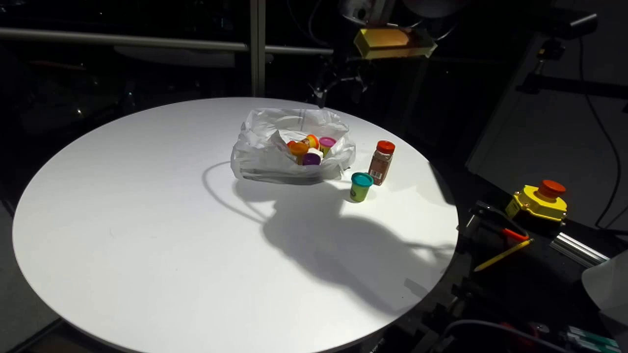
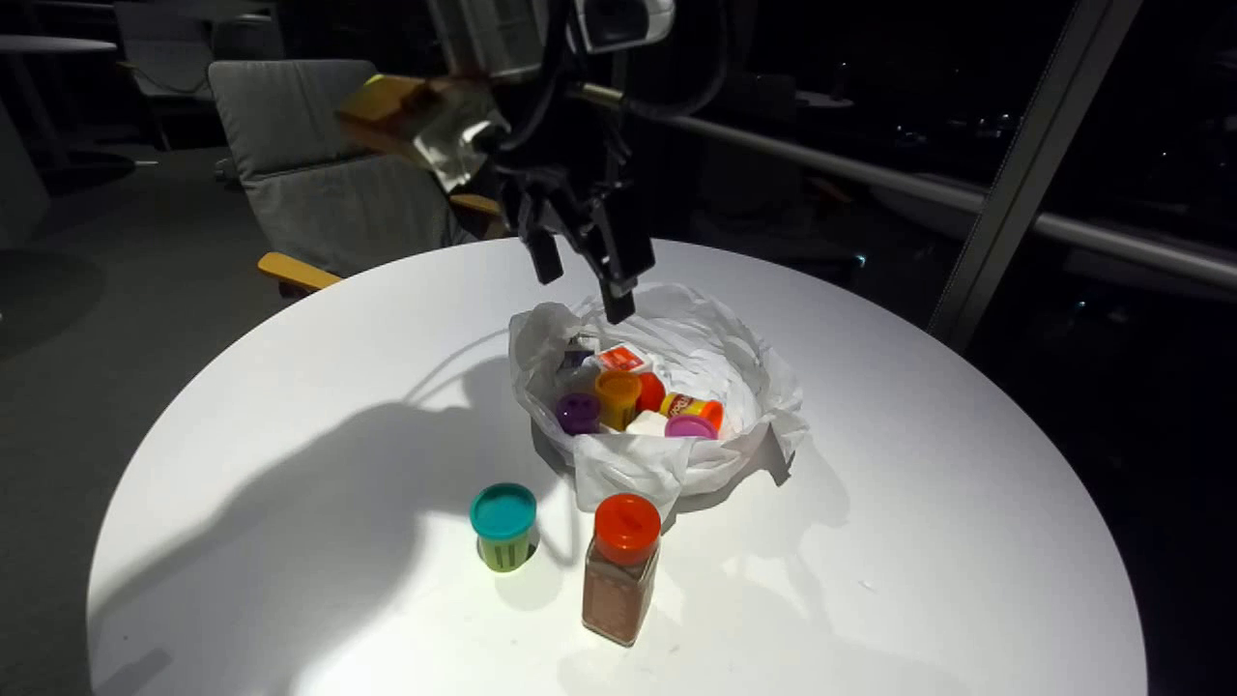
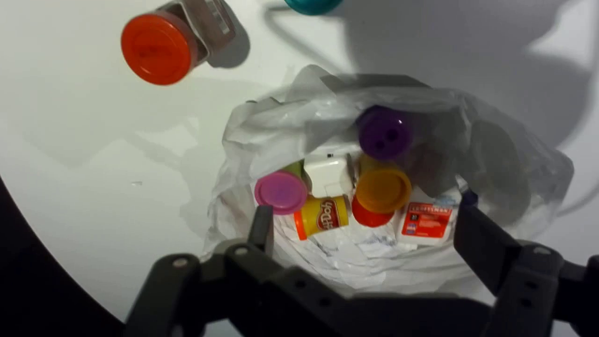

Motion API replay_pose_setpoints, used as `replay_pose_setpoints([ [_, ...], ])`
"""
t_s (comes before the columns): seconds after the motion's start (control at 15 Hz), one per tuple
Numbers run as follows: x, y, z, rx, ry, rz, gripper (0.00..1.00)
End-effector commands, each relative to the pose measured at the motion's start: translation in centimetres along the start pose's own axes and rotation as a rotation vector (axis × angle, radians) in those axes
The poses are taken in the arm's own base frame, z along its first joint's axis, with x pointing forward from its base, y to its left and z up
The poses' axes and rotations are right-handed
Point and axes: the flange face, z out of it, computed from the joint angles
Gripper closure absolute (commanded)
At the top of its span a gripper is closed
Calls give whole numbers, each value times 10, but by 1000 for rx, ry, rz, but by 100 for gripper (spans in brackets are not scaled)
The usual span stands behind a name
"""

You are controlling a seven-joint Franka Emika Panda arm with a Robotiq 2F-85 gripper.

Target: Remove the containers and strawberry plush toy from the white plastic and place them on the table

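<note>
The white plastic bag [image 1: 255, 157] lies open on the round white table; it also shows in an exterior view [image 2: 763, 387] and the wrist view [image 3: 266, 126]. Inside are a purple-lidded tub [image 3: 384, 135], a pink-lidded tub [image 3: 281, 192], an orange-lidded tub [image 3: 383, 189], a yellow tub on its side [image 3: 325, 216], a white item [image 3: 329, 175] and a white item with a red label [image 3: 427, 221]. A red rounded thing [image 3: 371, 216] is partly hidden under the orange-lidded tub; I cannot tell whether it is the strawberry plush. My gripper [image 2: 582, 282] is open and empty above the bag, fingers [image 3: 367, 234] wide apart.
A teal-lidded tub [image 2: 504, 527] and a red-capped spice jar [image 2: 621, 575] stand upright on the table [image 1: 147, 255], beside the bag. A chair [image 2: 319, 164] stands behind the table. A yellow emergency-stop box [image 1: 537, 203] sits off the table's edge.
</note>
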Motion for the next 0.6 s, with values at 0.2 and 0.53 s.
replay_pose_setpoints([
  [0.2, 64, -35, 8, 100, -69, -46, 0],
  [0.53, 72, -51, 61, 39, -175, -120, 0],
])
